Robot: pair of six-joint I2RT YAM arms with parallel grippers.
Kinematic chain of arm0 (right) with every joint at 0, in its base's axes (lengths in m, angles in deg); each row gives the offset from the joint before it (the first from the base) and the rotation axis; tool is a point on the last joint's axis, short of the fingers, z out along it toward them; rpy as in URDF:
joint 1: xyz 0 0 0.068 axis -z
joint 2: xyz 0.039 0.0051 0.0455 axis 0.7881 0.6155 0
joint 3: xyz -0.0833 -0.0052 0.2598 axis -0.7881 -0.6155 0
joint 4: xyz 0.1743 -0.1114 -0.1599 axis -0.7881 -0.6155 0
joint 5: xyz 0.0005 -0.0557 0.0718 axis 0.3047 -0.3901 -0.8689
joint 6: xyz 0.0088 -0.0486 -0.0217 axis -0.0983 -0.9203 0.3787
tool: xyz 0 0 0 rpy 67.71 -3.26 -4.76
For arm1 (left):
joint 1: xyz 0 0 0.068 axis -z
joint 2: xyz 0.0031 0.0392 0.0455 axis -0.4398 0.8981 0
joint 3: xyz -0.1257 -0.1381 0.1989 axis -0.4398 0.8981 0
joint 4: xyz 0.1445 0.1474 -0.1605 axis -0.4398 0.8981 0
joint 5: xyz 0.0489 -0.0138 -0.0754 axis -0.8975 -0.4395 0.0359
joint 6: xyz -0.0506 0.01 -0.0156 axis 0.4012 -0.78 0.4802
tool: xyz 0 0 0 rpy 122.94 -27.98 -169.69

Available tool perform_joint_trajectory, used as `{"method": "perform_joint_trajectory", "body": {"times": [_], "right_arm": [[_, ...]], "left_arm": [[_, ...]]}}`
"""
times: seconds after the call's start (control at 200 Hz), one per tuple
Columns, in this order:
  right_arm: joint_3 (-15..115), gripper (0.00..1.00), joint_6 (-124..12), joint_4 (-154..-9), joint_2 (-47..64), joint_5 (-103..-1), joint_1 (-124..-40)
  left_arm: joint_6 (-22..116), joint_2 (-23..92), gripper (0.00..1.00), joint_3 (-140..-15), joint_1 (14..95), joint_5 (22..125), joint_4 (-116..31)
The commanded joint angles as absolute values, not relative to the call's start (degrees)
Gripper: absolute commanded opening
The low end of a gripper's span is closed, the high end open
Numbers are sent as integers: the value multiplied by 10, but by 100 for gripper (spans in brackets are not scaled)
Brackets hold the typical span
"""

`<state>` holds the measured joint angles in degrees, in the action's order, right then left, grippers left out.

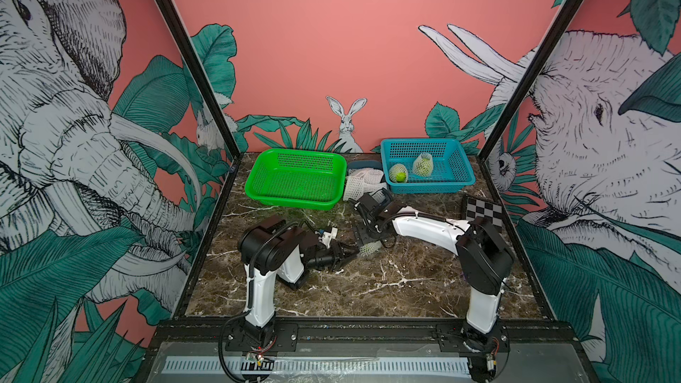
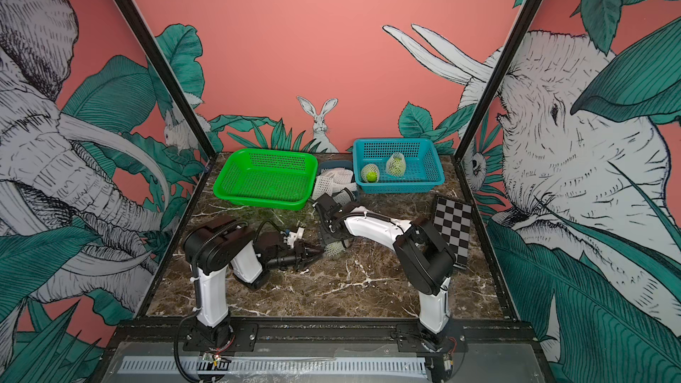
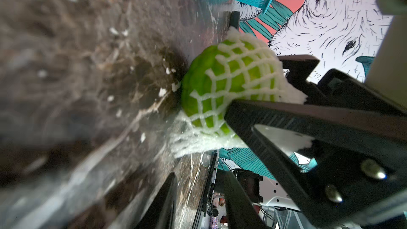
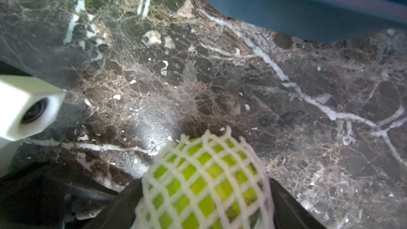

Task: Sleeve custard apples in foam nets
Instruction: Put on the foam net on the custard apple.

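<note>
1. Right wrist view: custard apple is cut off by the frame edge, lower part unseen. Right gripper shows only as 2 dark fingers, partly out of frame.
2. Both top views: this fruit is nearly all hidden under that gripper. Only a scrap of white foam net pokes out. Can't tell there whether left gripper touches it.
3. Left wrist view: table is blurred, and the other arm's black fingers block the lower-right part of the fruit.
4. Grey-blue tub is mostly covered by spare nets + right arm.
5. Right gripper: points down, jaws clamped on the netted fruit, 1 finger each side pressing the net.
6. Left gripper: jaws a little apart, nothing btwn them. Tips aim at the fruit from its left, just beside it.
7. Fruit sits on the marble mid-table, in front of the gap btwn green basket & blue basket. Net covers the end by the right gripper. The end touching the table is bare green, w/ loose net fringe spread on the marble.
8. 2 netted fruits lie in the blue basket, well apart from both grippers.
</note>
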<state>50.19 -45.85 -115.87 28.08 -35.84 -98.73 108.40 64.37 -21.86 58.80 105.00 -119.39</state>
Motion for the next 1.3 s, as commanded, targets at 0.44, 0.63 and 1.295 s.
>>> {"method": "perform_joint_trajectory", "body": {"times": [0.44,0.63,1.295], "right_arm": [[545,99,-495,-1209,266,-350,-977],[533,97,-469,-1193,261,-350,-969],[572,89,-498,-1206,341,-346,-963]], "left_arm": [[1071,599,38,-209,588,1040,-1142],[1072,602,38,-210,589,1041,-1143],[1077,612,38,-212,589,1043,-1155]]}}
